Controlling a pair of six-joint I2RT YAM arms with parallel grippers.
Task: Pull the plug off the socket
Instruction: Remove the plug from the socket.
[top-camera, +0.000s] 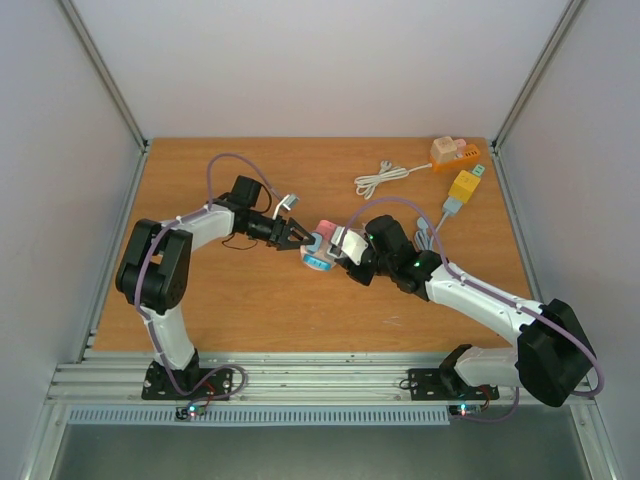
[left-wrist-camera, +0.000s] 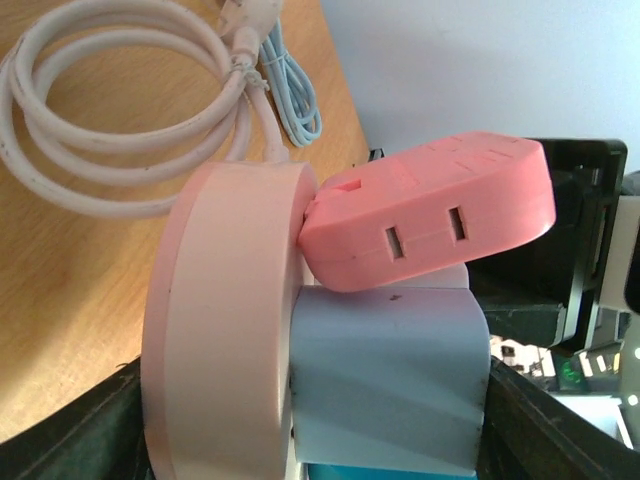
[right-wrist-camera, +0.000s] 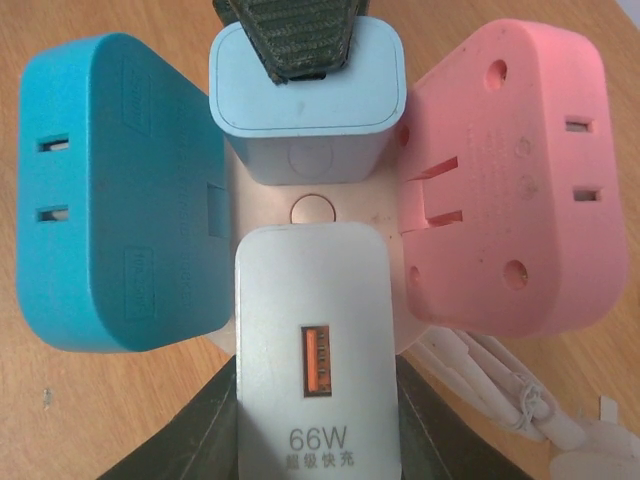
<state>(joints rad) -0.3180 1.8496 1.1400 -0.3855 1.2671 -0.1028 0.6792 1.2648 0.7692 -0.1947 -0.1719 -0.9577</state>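
Note:
A round pale-pink socket (left-wrist-camera: 220, 320) hangs above mid-table with several plugs in its face. The light blue plug (left-wrist-camera: 385, 380) lies between my left gripper's (left-wrist-camera: 320, 410) dark fingers: one finger (right-wrist-camera: 295, 35) lies across the plug's outer face, the other sits behind the socket disc. My right gripper (right-wrist-camera: 315, 425) is shut on the white 66W plug (right-wrist-camera: 310, 330), with a finger on each side. A teal adapter (right-wrist-camera: 110, 190) and a pink adapter (right-wrist-camera: 505, 180) flank them. In the top view both grippers meet at the socket (top-camera: 320, 252), the left (top-camera: 298, 238) and the right (top-camera: 345, 245).
A coiled white cable (top-camera: 378, 180) lies behind the socket, with a thin light blue cable (left-wrist-camera: 295, 95) beside it. An orange-and-pink power block (top-camera: 450, 152) and a yellow adapter (top-camera: 465, 185) sit at the back right. White walls enclose the wooden table (top-camera: 250, 310).

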